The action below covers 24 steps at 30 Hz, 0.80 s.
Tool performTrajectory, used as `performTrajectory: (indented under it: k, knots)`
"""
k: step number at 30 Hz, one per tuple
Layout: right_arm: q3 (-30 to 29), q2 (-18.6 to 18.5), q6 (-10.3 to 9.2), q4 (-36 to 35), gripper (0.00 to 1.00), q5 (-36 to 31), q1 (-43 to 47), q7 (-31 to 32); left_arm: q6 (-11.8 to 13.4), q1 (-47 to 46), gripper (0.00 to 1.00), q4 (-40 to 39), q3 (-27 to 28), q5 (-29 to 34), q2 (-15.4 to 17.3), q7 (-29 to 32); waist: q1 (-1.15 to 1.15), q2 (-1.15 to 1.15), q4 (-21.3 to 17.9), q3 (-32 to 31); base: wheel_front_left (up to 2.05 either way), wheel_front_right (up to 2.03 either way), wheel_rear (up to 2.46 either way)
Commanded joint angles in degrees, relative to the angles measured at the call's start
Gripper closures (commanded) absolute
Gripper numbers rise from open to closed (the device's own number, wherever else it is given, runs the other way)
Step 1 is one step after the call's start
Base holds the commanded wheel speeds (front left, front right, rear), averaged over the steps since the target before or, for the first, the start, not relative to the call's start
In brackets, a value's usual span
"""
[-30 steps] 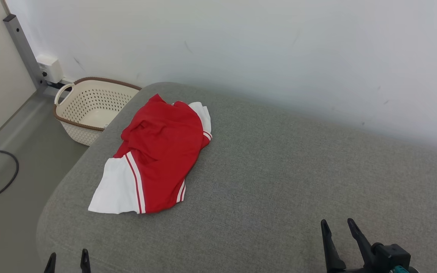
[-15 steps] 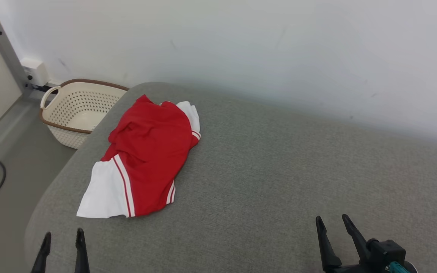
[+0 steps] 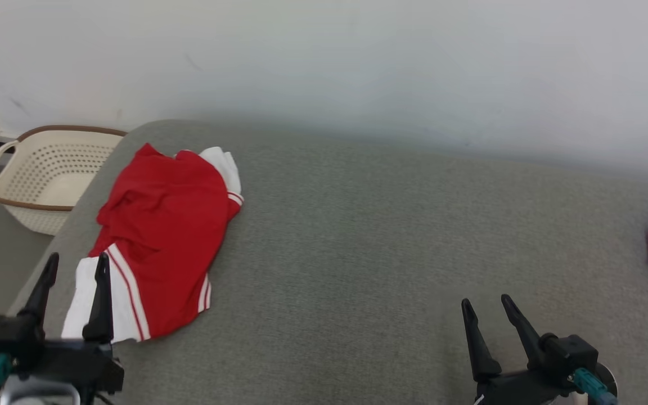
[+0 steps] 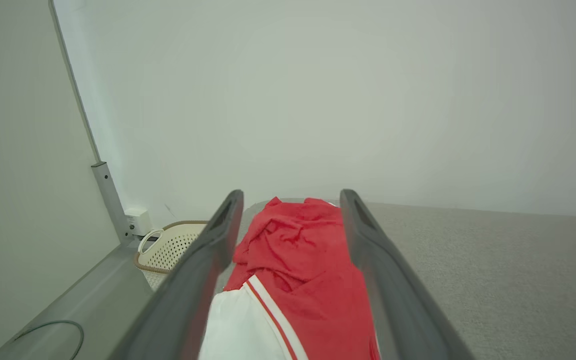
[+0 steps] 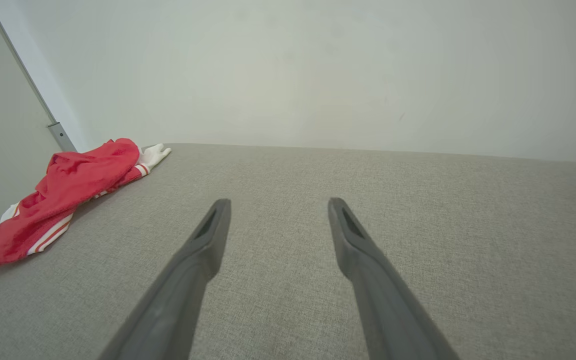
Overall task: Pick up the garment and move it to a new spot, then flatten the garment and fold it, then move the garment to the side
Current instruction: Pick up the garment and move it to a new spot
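You see the red-and-white garment (image 3: 161,230) lying crumpled at the left end of the grey fabric surface (image 3: 386,253), beside the cream basket (image 3: 43,174), your left gripper (image 3: 77,257) at its white near edge, your right gripper (image 3: 485,299) well apart, both pairs of fingers spread and empty.

We hold our left gripper (image 3: 76,261) low at our left, spread wide and pointing forward. Our right gripper (image 3: 485,304) sits low at our right, likewise spread wide, angled slightly leftward.
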Motion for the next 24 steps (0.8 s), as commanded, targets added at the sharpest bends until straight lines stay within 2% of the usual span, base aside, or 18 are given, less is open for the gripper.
performTrajectory:
  k: [1, 15, 24]
  knots:
    - [0.1, -0.4, -0.02, -0.3, 0.00, 0.1, -0.6, 0.0, -0.3, -1.1, 0.00, 0.7, -0.1, 0.4, 0.8, 0.5, 0.00, -0.01, -2.5, 1.8, 0.00, 0.00, 0.00]
    - [0.6, -1.3, -0.02, -1.6, 0.00, -0.1, -5.0, -0.1, -2.4, -16.4, 0.00, 14.1, 1.0, -1.7, 6.9, 3.9, 0.00, -0.01, -11.8, 9.6, 0.00, 0.00, 0.00]
    - [1.1, -1.8, -0.02, -2.3, 0.00, 0.0, -7.6, -0.1, -3.8, -25.4, 0.00, 26.7, 1.0, -3.2, 10.4, 6.6, 0.00, -0.01, -15.3, 14.6, 0.00, 0.00, 0.00]
